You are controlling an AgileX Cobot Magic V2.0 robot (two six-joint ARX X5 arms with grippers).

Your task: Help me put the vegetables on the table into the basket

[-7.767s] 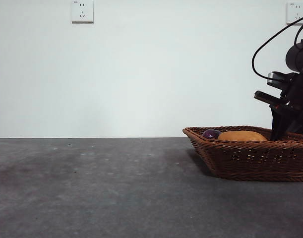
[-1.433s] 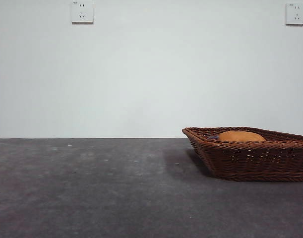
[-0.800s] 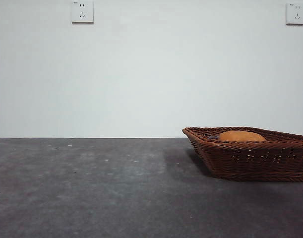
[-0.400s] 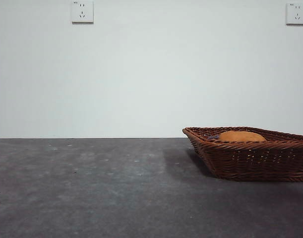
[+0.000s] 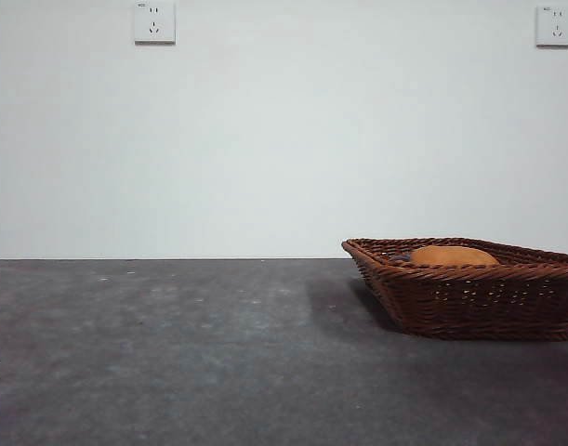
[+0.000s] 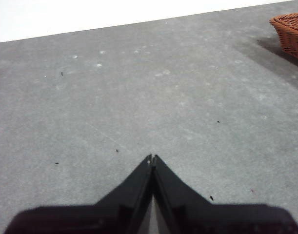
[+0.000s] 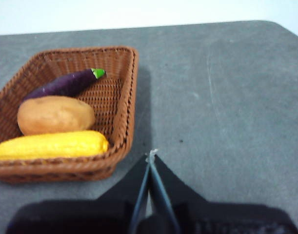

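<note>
Basket [image 7: 120,105] sits on the table [image 5: 172,353], toward the right side of the front view. All three vegetables lie inside it. Right wrist view shows them plainly: eggplant [image 7: 63,84] along the far wall with its green cap toward a corner, potato [image 7: 55,114] in the middle, corn [image 7: 51,145] along the near wall, touching the potato.

From the front camera only the potato's top [image 5: 453,255] clears the rim; a dark sliver just beside it is probably the eggplant, though it is too small to be sure. Corn is hidden behind the wicker from this angle.

What has changed: seven seconds back a dark arm stood over the basket's right end. It was gone from the front view by about two seconds ago, and nothing in that view has moved since.

Right gripper [image 7: 151,155] hangs above bare table just beside the basket's near corner, jaws closed tip to tip, nothing between them. Left gripper [image 6: 152,157] is well apart from the basket, over open table, jaws likewise pressed together and empty; only a corner of the wicker [image 6: 290,30] shows in its view.

No vegetable is visible on the table in any view. Judgement: task looks complete, with both arms pulled back, the left idle and the right still moving.
</note>
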